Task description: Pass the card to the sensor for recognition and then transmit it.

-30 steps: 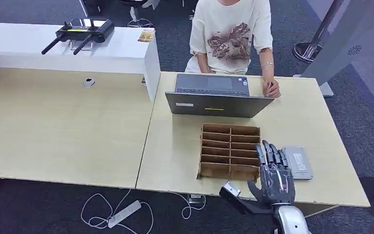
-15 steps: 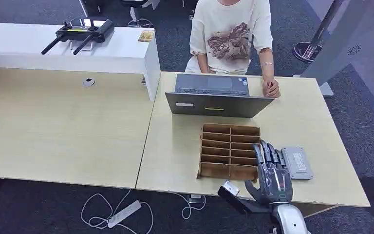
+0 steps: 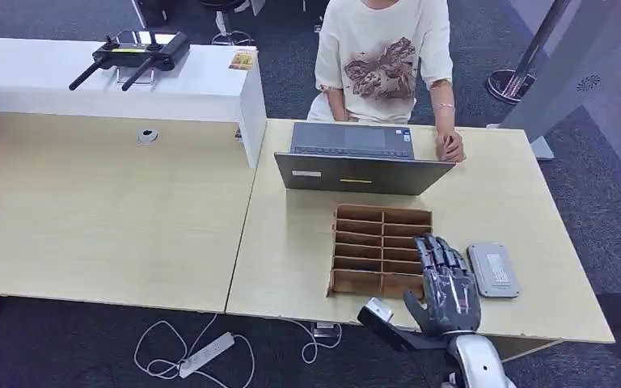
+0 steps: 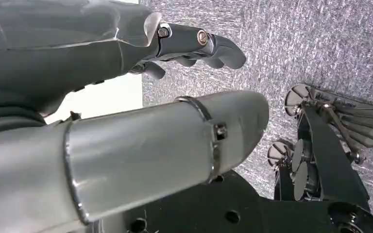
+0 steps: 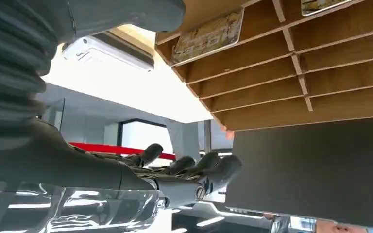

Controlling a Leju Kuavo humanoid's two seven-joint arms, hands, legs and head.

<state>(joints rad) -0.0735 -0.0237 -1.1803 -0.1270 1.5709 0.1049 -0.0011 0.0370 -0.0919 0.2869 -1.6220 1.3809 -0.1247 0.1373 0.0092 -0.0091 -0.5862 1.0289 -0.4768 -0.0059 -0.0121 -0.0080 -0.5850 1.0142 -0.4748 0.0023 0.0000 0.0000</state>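
Right hand point(image 3: 445, 287), fingers spread and holding nothing, has drawn back leftward over the wooden divider tray point(image 3: 380, 249).

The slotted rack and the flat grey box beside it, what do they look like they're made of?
The slotted rack looks like thin unpainted wood or fibreboard: matt brown with plain cut edges. The flat grey box seems plastic or painted metal: smooth, even grey, rounded corners, a label on top.

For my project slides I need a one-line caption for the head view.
The right hand hovers open over the wooden slotted card box, beside the grey sensor.
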